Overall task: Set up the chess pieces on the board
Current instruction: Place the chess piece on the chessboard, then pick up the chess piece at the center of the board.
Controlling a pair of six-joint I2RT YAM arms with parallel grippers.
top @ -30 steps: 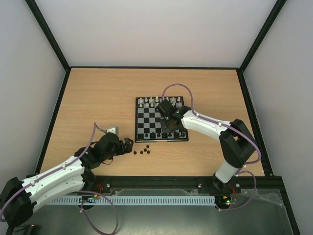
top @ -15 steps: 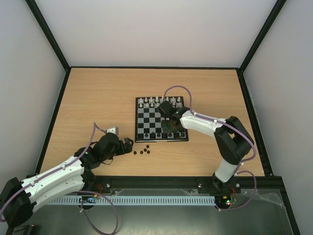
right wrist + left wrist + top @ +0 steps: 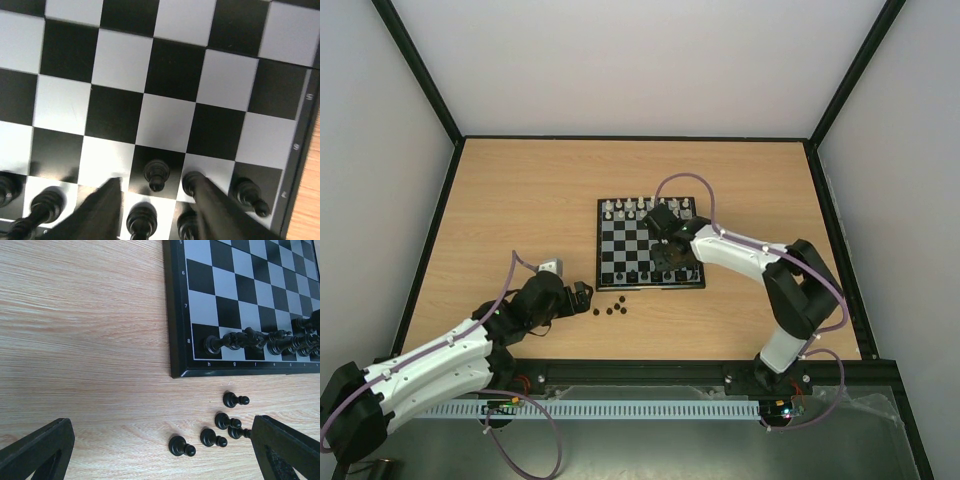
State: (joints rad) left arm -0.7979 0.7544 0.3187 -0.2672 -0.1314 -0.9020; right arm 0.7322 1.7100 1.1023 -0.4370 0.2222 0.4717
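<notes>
Nearest me, the left gripper [image 3: 162,422] hangs with fingers spread wide over five loose black pawns [image 3: 212,438] lying on the table [image 3: 75,340] just beside the board [image 3: 227,290]. Farther off, the right gripper [image 3: 154,179], fingers parted, straddles a standing black pawn [image 3: 156,172] on the board's near rows.

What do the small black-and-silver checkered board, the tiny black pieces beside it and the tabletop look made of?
Checkered board: probably plastic or coated metal; its silvery squares show a soft satin sheen. Tiny black pieces: likely moulded plastic, glossy, with small bright highlights. Tabletop: pale wood grain, matte, possibly laminate rather than solid wood.
</notes>
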